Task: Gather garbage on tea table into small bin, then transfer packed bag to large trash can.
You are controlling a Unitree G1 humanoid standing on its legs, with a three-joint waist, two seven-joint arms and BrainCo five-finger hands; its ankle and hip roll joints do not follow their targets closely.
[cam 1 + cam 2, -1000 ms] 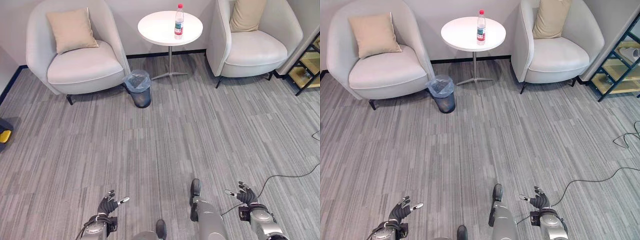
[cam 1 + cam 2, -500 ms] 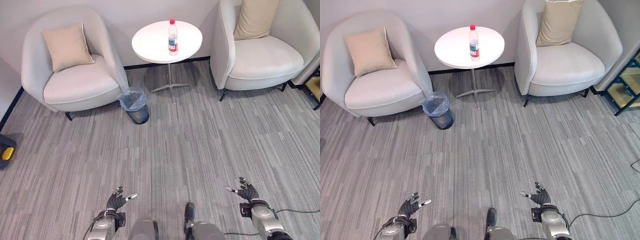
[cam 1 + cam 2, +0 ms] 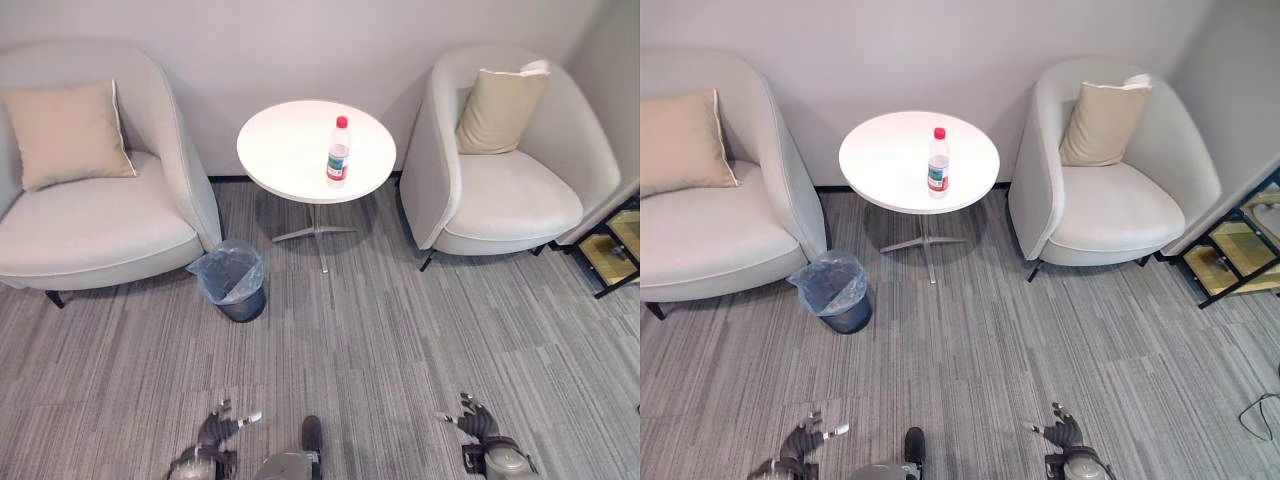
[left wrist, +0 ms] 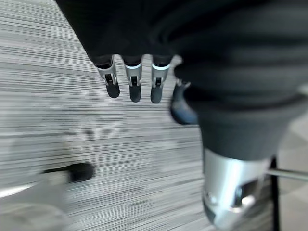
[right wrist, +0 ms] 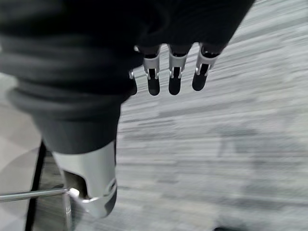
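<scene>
Carpet [image 3: 420, 340], grey and striped, covers the lower two thirds of the head views. Left armchair [image 3: 90, 230], pale grey, occupies the upper left of the frame and carries a beige cushion [image 3: 65, 135] against its back. Right armchair [image 3: 510, 190], matching, stands at upper right with a second beige cushion [image 3: 497, 110] leaning upright in it. Round white tabletop [image 3: 300, 150] on a thin metal pedestal sits between the two chairs at upper centre. Small bin [image 3: 232, 284], dark and lined with a translucent bag, stands on the carpet just below the tabletop's left edge, beside the left armchair. Plastic bottle [image 3: 338, 152], clear with a red cap and a label, stands upright on the right half of the tabletop. Left hand [image 3: 215, 432], at the bottom edge left of centre, and right hand [image 3: 478, 425], at the bottom edge right of centre, each hang over bare carpet with fingers straight, spread and empty.
</scene>
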